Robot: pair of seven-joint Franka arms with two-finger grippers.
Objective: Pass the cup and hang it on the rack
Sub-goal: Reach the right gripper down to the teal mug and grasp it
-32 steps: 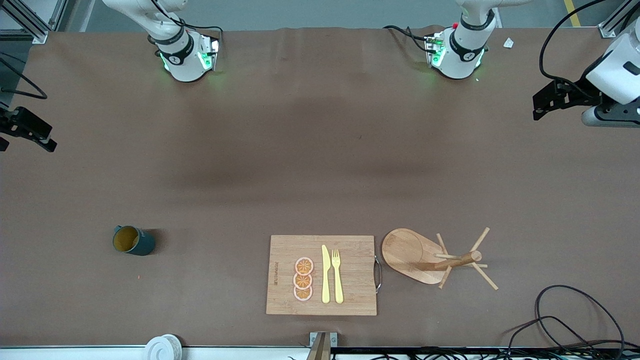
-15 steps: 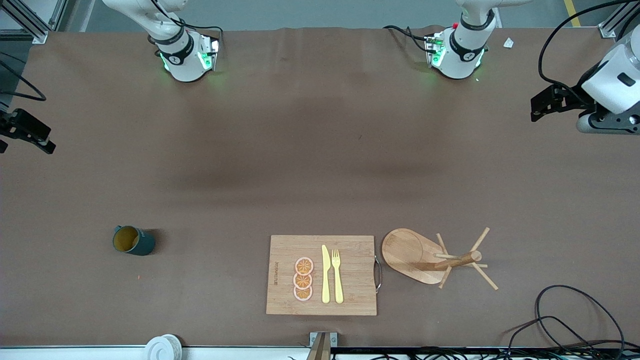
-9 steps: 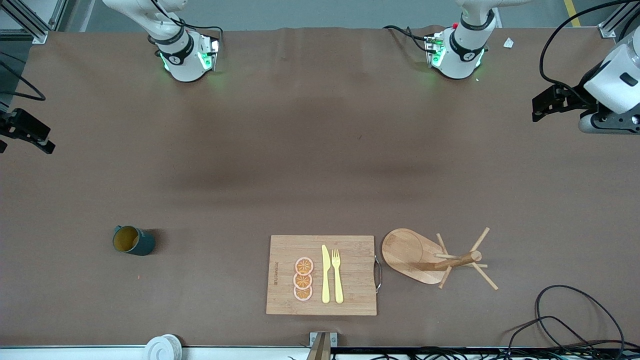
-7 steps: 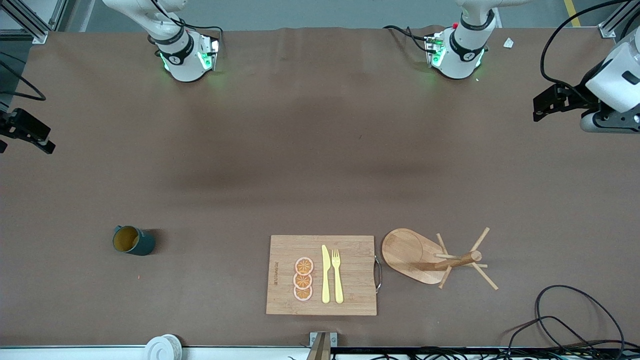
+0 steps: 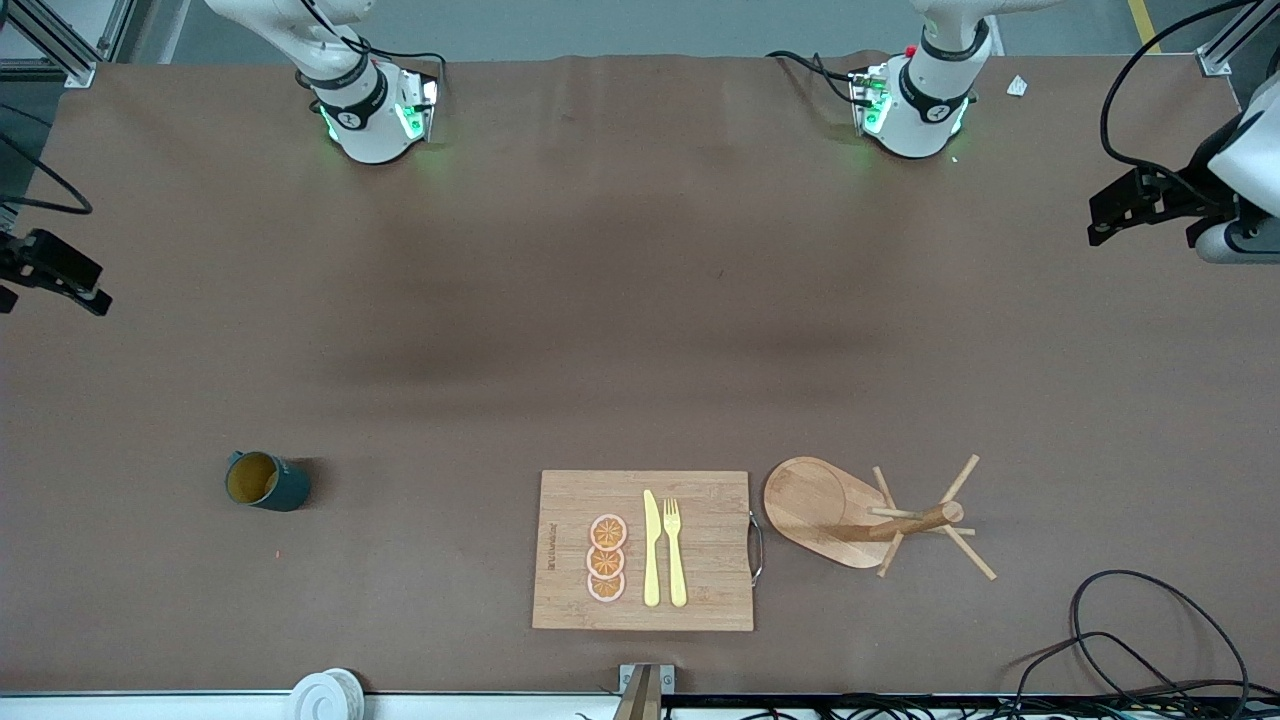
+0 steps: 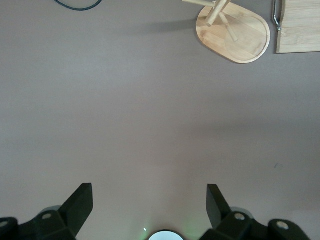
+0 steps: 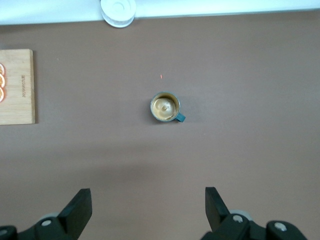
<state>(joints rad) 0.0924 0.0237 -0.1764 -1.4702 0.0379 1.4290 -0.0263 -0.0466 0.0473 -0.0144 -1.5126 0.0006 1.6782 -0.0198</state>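
Observation:
The dark teal cup (image 5: pixel 266 482) stands upright on the brown table toward the right arm's end, its mustard inside showing; it also shows in the right wrist view (image 7: pixel 166 107). The wooden rack (image 5: pixel 820 510), with its post and pegs (image 5: pixel 925 518), stands beside the cutting board toward the left arm's end, and also shows in the left wrist view (image 6: pixel 235 30). My right gripper (image 5: pixel 85 285) (image 7: pixel 148 200) is open and empty, high over the table's edge and well away from the cup. My left gripper (image 5: pixel 1105 215) (image 6: pixel 149 200) is open and empty, high over the left arm's end.
A bamboo cutting board (image 5: pixel 700 590) with a yellow knife, a fork and orange slices lies between cup and rack. A white roll (image 5: pixel 325 695) sits at the table's edge nearest the front camera. Black cables (image 5: pixel 1150 620) lie near the rack.
My left gripper has drifted outward toward the left arm's end of the table. My right gripper has shifted slightly. Cup and rack have not moved.

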